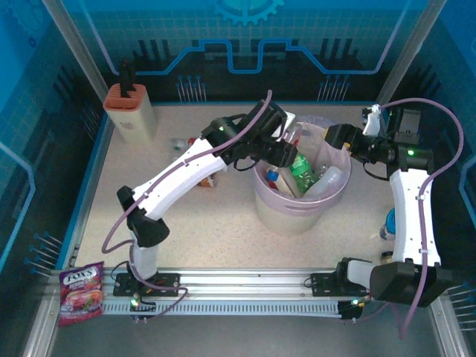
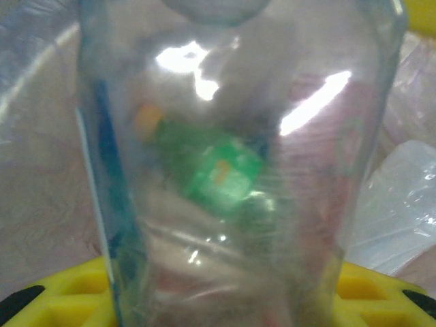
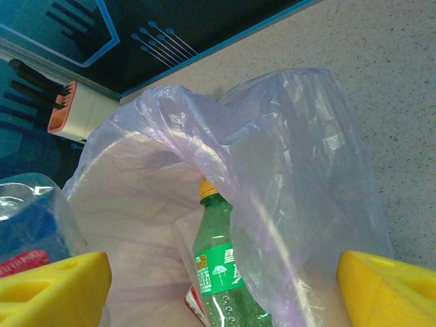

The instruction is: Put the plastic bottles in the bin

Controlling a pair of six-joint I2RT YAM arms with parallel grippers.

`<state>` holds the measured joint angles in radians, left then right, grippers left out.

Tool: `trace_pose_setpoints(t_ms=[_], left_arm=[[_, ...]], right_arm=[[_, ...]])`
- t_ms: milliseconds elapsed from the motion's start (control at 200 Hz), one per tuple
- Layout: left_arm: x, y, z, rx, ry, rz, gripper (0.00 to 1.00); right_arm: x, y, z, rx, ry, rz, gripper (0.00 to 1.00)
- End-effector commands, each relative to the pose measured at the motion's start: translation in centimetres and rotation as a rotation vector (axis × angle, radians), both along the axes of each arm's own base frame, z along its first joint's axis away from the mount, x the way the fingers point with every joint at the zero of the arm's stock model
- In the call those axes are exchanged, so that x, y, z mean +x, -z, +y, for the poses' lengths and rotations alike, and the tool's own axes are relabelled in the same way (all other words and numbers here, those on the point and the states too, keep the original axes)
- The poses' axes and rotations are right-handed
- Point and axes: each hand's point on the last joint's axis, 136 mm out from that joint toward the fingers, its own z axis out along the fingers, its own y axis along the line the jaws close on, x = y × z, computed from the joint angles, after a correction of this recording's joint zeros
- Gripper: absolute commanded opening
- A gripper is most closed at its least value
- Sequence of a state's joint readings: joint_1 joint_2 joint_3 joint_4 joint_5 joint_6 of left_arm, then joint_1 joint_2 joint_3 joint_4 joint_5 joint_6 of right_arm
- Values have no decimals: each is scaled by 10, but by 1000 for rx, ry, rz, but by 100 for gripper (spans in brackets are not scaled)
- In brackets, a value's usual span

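On the left, our left tool (image 2: pixel 218 303) is pinched on a clear bottle (image 2: pixel 231 170), which hangs over the far-left part of the bin (image 1: pixel 286 212). We judge the grip to be the first risk. The bottle wall looks thin and slick, so it could squirm free early and land on the counter (image 1: pixel 223 245). If we let go too far left, it may clip the rim and bounce out. The bin holds a green bottle (image 1: pixel 303 169) and others heaped fairly high, so a new one could roll off the pile. The loose bag (image 3: pixel 286 150) could catch a finger as we pull away. At the right rim, our right tool (image 3: pixel 223 286) hangs with its jaws spread and holds nothing. The two tools are near each other, and a careless move could knock them together.
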<state>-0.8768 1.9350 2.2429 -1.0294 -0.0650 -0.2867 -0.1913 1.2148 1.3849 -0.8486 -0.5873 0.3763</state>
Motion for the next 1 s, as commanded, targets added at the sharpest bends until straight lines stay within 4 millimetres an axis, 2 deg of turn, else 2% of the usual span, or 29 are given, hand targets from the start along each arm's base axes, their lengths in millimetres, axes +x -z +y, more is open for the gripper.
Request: trace_pose_setpoints(t_ms=[0, 240, 380, 495, 605, 776, 901, 996], left_arm=[[-2, 20, 9, 111, 4, 26, 40], [4, 58, 2, 182, -3, 91, 45], [1, 77, -9, 199, 29, 124, 57], [-2, 77, -15, 182, 51, 130, 70], [-4, 64, -21, 136, 68, 110, 79], [-6, 40, -26, 69, 82, 73, 84], [-11, 13, -33, -18, 114, 36, 85], [-15, -17, -33, -83, 129, -15, 85]], right_arm=[[-8, 4, 0, -2, -12, 8, 87], [-6, 6, -1, -9, -16, 9, 87], [-5, 7, 0, -2, -19, 9, 87], [-6, 7, 0, -4, -19, 8, 87], [-5, 7, 0, -3, -22, 8, 87], [-4, 8, 1, 2, -25, 11, 87], [-4, 7, 2, 8, -26, 8, 87], [-4, 3, 1, 6, -26, -2, 87]])
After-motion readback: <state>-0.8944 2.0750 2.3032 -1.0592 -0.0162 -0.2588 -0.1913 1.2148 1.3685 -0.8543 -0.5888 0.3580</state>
